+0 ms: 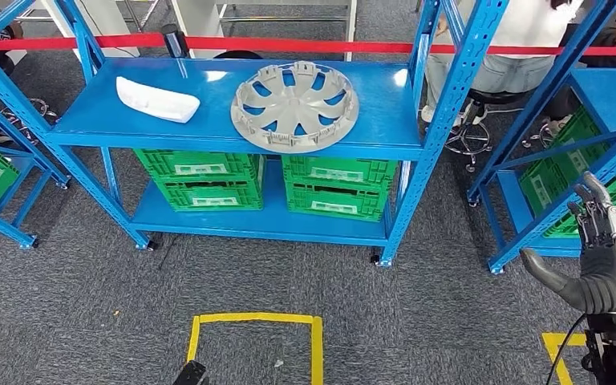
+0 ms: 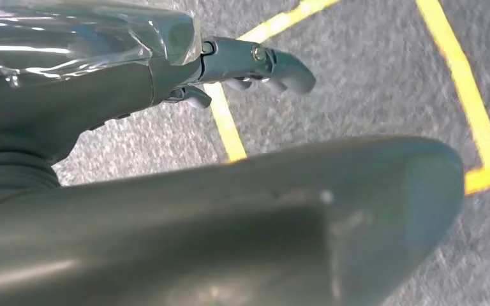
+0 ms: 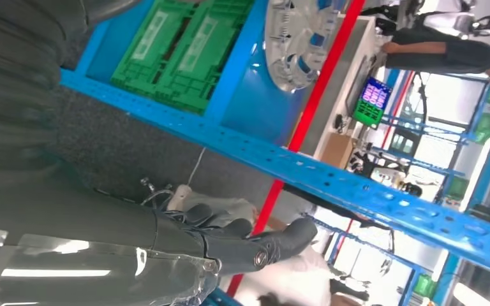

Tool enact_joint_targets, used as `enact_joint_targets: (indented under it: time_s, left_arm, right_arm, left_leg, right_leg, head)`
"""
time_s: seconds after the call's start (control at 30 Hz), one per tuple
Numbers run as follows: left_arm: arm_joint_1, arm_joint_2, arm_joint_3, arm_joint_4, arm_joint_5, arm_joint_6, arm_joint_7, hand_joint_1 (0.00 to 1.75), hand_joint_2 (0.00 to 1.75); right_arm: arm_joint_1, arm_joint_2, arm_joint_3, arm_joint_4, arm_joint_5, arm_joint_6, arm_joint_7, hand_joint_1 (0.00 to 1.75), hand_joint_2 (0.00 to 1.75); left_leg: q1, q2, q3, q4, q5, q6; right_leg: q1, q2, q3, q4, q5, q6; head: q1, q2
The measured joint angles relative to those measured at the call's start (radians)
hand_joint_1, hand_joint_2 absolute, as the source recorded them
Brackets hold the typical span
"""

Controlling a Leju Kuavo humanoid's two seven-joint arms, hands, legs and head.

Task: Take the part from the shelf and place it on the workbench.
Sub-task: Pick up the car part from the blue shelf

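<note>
Two parts lie on the top board of the blue shelf (image 1: pixel 208 132): a white curved part (image 1: pixel 158 99) on the left and a round grey wheel cover (image 1: pixel 294 107) beside it. The wheel cover (image 3: pixel 300 32) also appears in the right wrist view. My right hand (image 1: pixel 601 257) is raised at the far right, well off the shelf, fingers spread and holding nothing; its dark fingers (image 3: pixel 249 242) show in front of a blue post. My left hand (image 2: pixel 230 210) hangs low over the carpet, fingers (image 2: pixel 261 64) stretched out and empty.
Green crates (image 1: pixel 208 180) (image 1: pixel 337 184) fill the lower shelf board. A second blue shelf (image 1: pixel 609 88) with green crates stands close to my right hand. A yellow taped square (image 1: pixel 257 318) marks the grey carpet in front. Behind a red tape (image 1: pixel 305 44) a person (image 1: pixel 521 48) sits.
</note>
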Motion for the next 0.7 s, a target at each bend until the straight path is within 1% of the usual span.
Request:
enact_joint_targets:
  time_s: [0.03,0.07,0.13,0.17,0.2,0.23,0.27,0.3,0.33,0.37,0.4,0.43,0.47,0.5,0.53,0.57,0.6,0.63,0.67,0.7]
  left_arm:
    - [0.0,0.0,0.0,0.0,0.0,0.0,0.0,0.0,0.0]
    - [0.0,-0.001,0.0,0.0,0.0,0.0,0.0,0.0,0.0]
    - [0.0,-0.001,0.0,0.0,0.0,0.0,0.0,0.0,0.0]
    - [-0.001,-0.002,0.0,0.0,0.0,0.0,0.0,0.0,0.0]
    - [-0.002,-0.003,0.0,0.0,0.0,0.0,0.0,0.0,0.0]
    - [-0.003,-0.006,0.0,0.0,0.0,0.0,0.0,0.0,0.0]
    - [-0.002,-0.009,0.0,0.0,0.0,0.0,0.0,0.0,0.0]
    - [-0.001,-0.012,0.0,0.0,0.0,0.0,0.0,0.0,0.0]
    - [0.0,-0.014,0.0,0.0,0.0,-0.001,0.0,0.0,0.0]
    - [0.001,-0.015,0.0,0.0,0.0,-0.001,0.0,0.0,0.0]
    - [0.0,-0.014,0.0,0.0,0.0,-0.001,0.0,0.0,0.0]
    - [0.0,-0.013,0.0,0.001,0.0,-0.001,0.0,0.0,0.0]
    - [0.0,-0.012,0.0,0.001,0.0,0.0,0.0,0.0,0.0]
    - [0.0,-0.011,0.0,0.001,0.001,0.0,0.0,0.0,0.0]
    - [0.0,-0.01,0.0,0.001,0.001,0.0,0.0,0.0,0.0]
    - [-0.001,-0.01,0.0,0.001,0.001,0.0,0.0,0.0,0.0]
    - [-0.002,-0.009,0.0,0.001,0.001,0.001,0.0,0.0,0.0]
    - [-0.003,-0.009,0.0,0.001,0.001,0.001,0.0,0.0,0.0]
    - [-0.002,-0.009,0.0,0.001,0.001,0.002,0.0,0.0,0.0]
    - [-0.001,-0.009,0.0,0.001,0.001,0.002,0.0,0.0,0.0]
  right_arm:
    - [-0.001,-0.001,0.0,0.0,0.0,0.0,0.0,0.0,1.75]
    - [-0.001,-0.001,0.0,0.0,0.0,0.0,0.0,0.0,1.75]
    - [-0.002,-0.001,0.0,0.0,0.0,0.0,0.0,0.0,1.75]
    - [-0.003,-0.002,0.0,0.0,0.0,0.0,0.0,0.0,1.75]
    - [-0.004,-0.003,0.0,0.001,0.0,0.0,0.0,0.0,1.75]
    - [-0.004,-0.004,0.0,0.001,0.0,0.0,-0.001,0.0,1.75]
    - [-0.004,-0.005,0.0,0.001,0.0,0.0,-0.001,0.0,1.75]
    - [-0.003,-0.005,0.0,0.001,0.0,0.0,-0.001,0.0,1.75]
    - [-0.002,-0.005,0.0,0.001,0.0,0.0,-0.001,0.0,1.75]
    - [-0.003,-0.005,0.0,0.003,0.0,0.0,0.0,0.0,1.75]
    - [-0.003,-0.004,0.001,0.004,0.0,0.0,0.0,0.0,1.75]
    - [-0.001,-0.004,0.001,0.006,-0.001,0.0,0.0,0.0,1.75]
    - [0.0,-0.004,0.001,0.007,-0.001,-0.001,0.0,0.0,1.75]
    - [0.003,-0.005,0.001,0.006,-0.001,-0.002,0.0,0.0,1.75]
    - [0.005,-0.005,0.0,0.006,-0.002,-0.003,-0.001,0.0,1.75]
    - [0.007,-0.005,0.0,0.005,-0.002,-0.004,-0.001,0.0,1.75]
    - [0.007,-0.005,0.0,0.004,-0.002,-0.006,-0.001,0.0,1.75]
    - [0.008,-0.005,-0.001,0.003,-0.002,-0.007,-0.001,0.0,1.75]
    - [0.01,-0.004,0.0,0.002,-0.002,-0.007,-0.001,0.0,1.75]
    - [0.011,-0.004,0.0,0.002,-0.002,-0.007,-0.001,0.0,1.75]
  left_leg:
    - [0.003,-0.001,0.014,-0.009,0.002,0.001]
    - [0.004,-0.001,0.021,-0.012,0.003,0.0]
    - [0.004,-0.001,0.022,-0.013,0.003,0.0]
    - [0.004,-0.001,0.024,-0.013,0.003,0.0]
    - [0.005,-0.002,0.025,-0.013,0.002,-0.002]
    - [0.005,-0.003,0.028,-0.012,-0.001,-0.005]
    - [0.007,-0.004,0.038,-0.011,-0.009,-0.013]
    - [0.011,-0.006,0.049,-0.009,-0.021,-0.022]
    - [0.015,-0.007,0.063,-0.005,-0.036,-0.033]
    - [0.018,-0.008,0.075,0.0,-0.052,-0.045]
    - [0.019,-0.008,0.08,0.006,-0.064,-0.053]
    - [0.019,-0.007,0.082,0.01,-0.074,-0.062]
    - [0.018,-0.006,0.083,0.013,-0.08,-0.068]
    - [0.019,-0.006,0.086,0.015,-0.085,-0.074]
    - [0.021,-0.006,0.085,0.022,-0.088,-0.079]
    - [0.024,-0.006,0.074,0.047,-0.089,-0.083]
    - [0.027,-0.007,0.05,0.089,-0.094,-0.088]
    - [0.03,-0.007,0.008,0.154,-0.105,-0.093]
    - [0.032,-0.007,-0.042,0.227,-0.126,-0.098]
    - [0.034,-0.007,-0.091,0.29,-0.151,-0.101]
  right_leg:
    - [0.0,0.0,0.0,0.005,-0.006,-0.001]
    - [-0.001,0.0,-0.002,0.011,-0.012,-0.002]
    - [-0.001,0.0,-0.004,0.016,-0.015,-0.002]
    - [-0.001,0.001,-0.015,0.036,-0.025,-0.005]
    - [-0.002,0.001,-0.039,0.077,-0.043,-0.01]
    - [-0.003,0.001,-0.081,0.143,-0.067,-0.009]
    - [-0.008,0.001,-0.118,0.182,-0.071,0.002]
    - [-0.013,0.0,-0.135,0.179,-0.053,0.019]
    - [-0.019,-0.001,-0.132,0.133,-0.016,0.04]
    - [-0.023,-0.003,-0.111,0.063,0.023,0.052]
    - [-0.021,-0.005,-0.093,0.017,0.039,0.045]
    - [-0.019,-0.005,-0.084,-0.006,0.044,0.031]
    - [-0.015,-0.004,-0.083,-0.005,0.036,0.013]
    - [-0.014,-0.001,-0.078,-0.007,0.032,-0.003]
    - [-0.016,0.002,-0.073,-0.008,0.031,-0.012]
    - [-0.017,0.004,-0.065,-0.008,0.026,-0.02]
    - [-0.017,0.005,-0.056,-0.009,0.021,-0.026]
    - [-0.017,0.006,-0.048,-0.01,0.014,-0.03]
    - [-0.015,0.007,-0.041,-0.01,0.005,-0.033]
    - [-0.014,0.008,-0.033,-0.01,-0.003,-0.034]
  head:
    - [0.001,0.0]
    - [0.003,0.0]
    - [0.003,0.0]
    - [0.003,0.0]
    - [0.003,0.0]
    - [0.003,0.0]
    - [0.003,0.0]
    - [0.003,0.0]
    - [0.003,0.0]
    - [0.004,0.0]
    - [0.005,0.0]
    - [0.006,0.0]
    - [0.006,0.0]
    - [0.004,0.0]
    - [0.003,0.0]
    - [0.002,0.0]
    - [0.002,0.0]
    - [0.001,0.0]
    - [0.001,0.0]
    - [0.001,0.0]
